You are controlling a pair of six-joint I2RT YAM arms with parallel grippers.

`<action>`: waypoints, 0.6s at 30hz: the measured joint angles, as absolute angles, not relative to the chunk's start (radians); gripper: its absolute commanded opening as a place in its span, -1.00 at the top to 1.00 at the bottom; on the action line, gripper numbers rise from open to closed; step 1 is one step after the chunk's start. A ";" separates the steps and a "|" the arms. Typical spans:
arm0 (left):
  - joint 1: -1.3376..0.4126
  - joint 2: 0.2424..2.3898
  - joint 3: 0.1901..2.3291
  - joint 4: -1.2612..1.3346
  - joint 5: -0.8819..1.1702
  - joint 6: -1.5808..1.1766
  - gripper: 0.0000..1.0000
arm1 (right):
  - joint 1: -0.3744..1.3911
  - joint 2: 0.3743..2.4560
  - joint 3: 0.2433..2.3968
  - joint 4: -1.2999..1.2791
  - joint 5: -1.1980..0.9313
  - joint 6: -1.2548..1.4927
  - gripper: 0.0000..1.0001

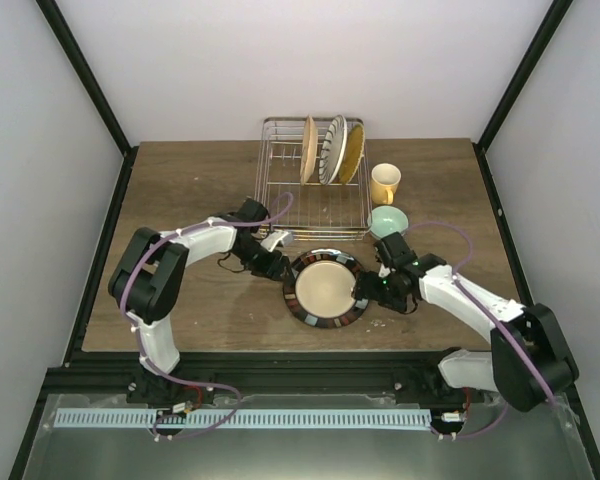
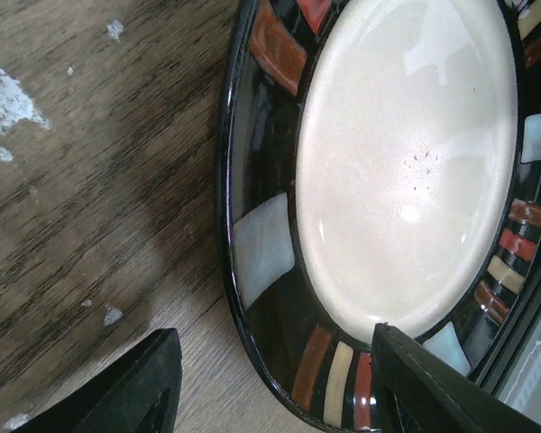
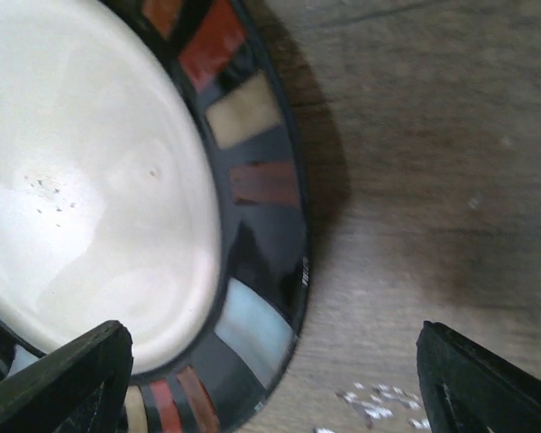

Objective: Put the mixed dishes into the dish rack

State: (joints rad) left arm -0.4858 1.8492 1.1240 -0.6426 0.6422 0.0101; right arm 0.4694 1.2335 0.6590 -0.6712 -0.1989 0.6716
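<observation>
A dark-rimmed plate with a beige centre (image 1: 326, 288) lies on the wooden table in front of the dish rack (image 1: 280, 190). My left gripper (image 1: 283, 267) is open at the plate's left edge. In the left wrist view (image 2: 279, 392) its fingers straddle the rim of the plate (image 2: 406, 162). My right gripper (image 1: 361, 291) is open at the plate's right edge. In the right wrist view (image 3: 270, 383) the plate's rim (image 3: 261, 180) lies between its fingers. Three plates (image 1: 330, 150) stand upright in the rack. A yellow mug (image 1: 385, 182) and a mint-green bowl (image 1: 388, 220) stand right of the rack.
The table (image 1: 180, 190) is bounded by black frame posts and white walls. The bowl sits just behind my right wrist. White flecks (image 3: 379, 406) mark the wood by the right gripper.
</observation>
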 measured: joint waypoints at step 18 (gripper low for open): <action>-0.488 1.880 1.141 -0.649 0.648 0.038 -0.16 | 0.430 1.373 0.638 -0.408 -0.252 0.556 -0.46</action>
State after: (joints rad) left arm -0.4881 1.8801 1.1412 -0.6491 0.6483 0.0376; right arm 0.4297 1.3731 0.6380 -0.4080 -0.2516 0.5560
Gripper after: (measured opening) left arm 0.581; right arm 0.830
